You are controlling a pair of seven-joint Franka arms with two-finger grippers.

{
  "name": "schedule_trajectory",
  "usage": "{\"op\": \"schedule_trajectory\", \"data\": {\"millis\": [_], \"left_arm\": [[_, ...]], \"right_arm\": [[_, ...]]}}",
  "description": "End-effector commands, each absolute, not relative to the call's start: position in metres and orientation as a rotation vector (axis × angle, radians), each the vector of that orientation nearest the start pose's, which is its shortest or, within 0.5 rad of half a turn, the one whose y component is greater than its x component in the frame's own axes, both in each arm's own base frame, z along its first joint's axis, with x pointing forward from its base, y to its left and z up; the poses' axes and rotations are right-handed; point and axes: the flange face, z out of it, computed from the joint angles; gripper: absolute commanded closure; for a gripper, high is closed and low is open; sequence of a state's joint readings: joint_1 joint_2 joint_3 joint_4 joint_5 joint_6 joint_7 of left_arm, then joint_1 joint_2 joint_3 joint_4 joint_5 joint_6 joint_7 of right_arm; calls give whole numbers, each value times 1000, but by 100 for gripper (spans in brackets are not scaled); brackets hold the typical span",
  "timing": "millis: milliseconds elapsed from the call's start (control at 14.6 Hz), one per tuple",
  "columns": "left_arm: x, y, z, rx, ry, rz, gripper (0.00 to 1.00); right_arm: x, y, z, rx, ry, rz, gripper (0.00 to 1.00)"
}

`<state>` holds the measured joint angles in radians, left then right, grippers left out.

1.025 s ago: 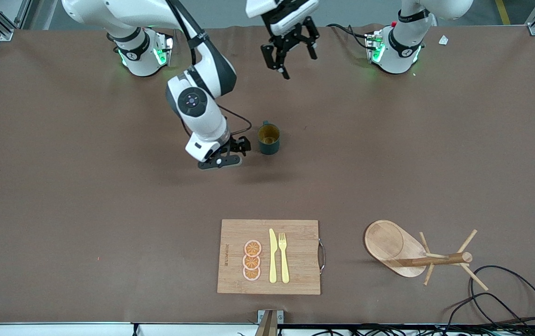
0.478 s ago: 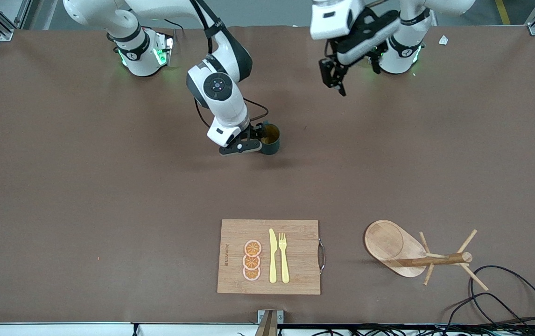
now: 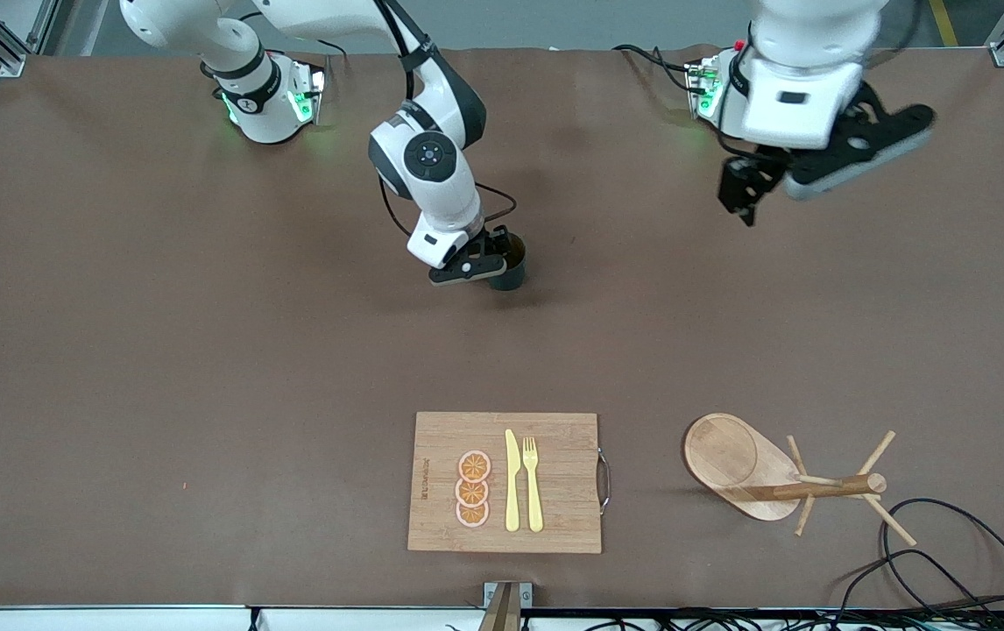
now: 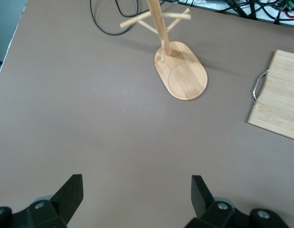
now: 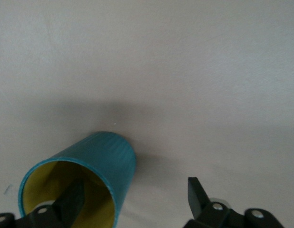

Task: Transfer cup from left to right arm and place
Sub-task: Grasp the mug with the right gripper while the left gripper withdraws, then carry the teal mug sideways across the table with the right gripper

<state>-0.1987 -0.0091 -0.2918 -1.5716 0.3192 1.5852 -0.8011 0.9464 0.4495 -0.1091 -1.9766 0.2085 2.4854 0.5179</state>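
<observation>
Right gripper (image 3: 497,259) has closed in on the cup (image 3: 509,265) since a second ago; one finger (image 5: 73,199) now sits inside the yellow interior, the other outside the teal wall, jaws apart, not clamped. Cup stands upright on the surface (image 3: 204,350), mid-table, farther from the front camera than the cutting board (image 3: 555,438). Left gripper (image 3: 743,194) has swung toward its own base, jaws wide, holding nothing, over bare surface.
</observation>
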Motion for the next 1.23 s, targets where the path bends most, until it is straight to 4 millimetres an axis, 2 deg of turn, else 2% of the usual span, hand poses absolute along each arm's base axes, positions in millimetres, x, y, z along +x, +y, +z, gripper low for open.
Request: {"op": "schedule_trajectory", "data": {"millis": [0, 137, 205, 273, 410, 478, 547, 683, 820, 888, 957, 1093, 1161], "left_arm": [[521, -213, 649, -2892, -339, -297, 0], [530, -190, 657, -2933, -219, -270, 0], [534, -179, 660, -2947, -176, -261, 0], [537, -174, 661, -2954, -120, -254, 0], [545, -159, 662, -2949, 17, -236, 0], [544, -156, 672, -2931, 89, -251, 0], [544, -154, 674, -2924, 167, -237, 0], [540, -142, 677, -2929, 179, -192, 0], [541, -131, 677, -2952, 174, -173, 0], [541, -125, 679, -2981, 177, -168, 0], [541, -119, 680, -3017, 156, -160, 0], [541, -92, 685, -3070, 83, -159, 0], [537, -88, 690, -3072, 79, -171, 0]], "right_arm": [[409, 464, 240, -3023, -240, -1, 36], [410, 464, 241, -3025, -248, -7, 66], [410, 464, 242, -3025, -253, -11, 84], [410, 463, 241, -3027, -249, -7, 96], [413, 461, 242, -3027, -295, -9, 97], [415, 460, 244, -3024, -375, -22, 97], [419, 457, 246, -3016, -460, -33, 98], [433, 440, 252, -2994, -619, -21, 99], [458, 408, 268, -2988, -671, 8, 100], [472, 389, 272, -2985, -754, 21, 100], [485, 368, 275, -2985, -836, 24, 100], [511, 325, 284, -2973, -968, 38, 100], [526, 297, 288, -2958, -1029, 51, 100]]}}
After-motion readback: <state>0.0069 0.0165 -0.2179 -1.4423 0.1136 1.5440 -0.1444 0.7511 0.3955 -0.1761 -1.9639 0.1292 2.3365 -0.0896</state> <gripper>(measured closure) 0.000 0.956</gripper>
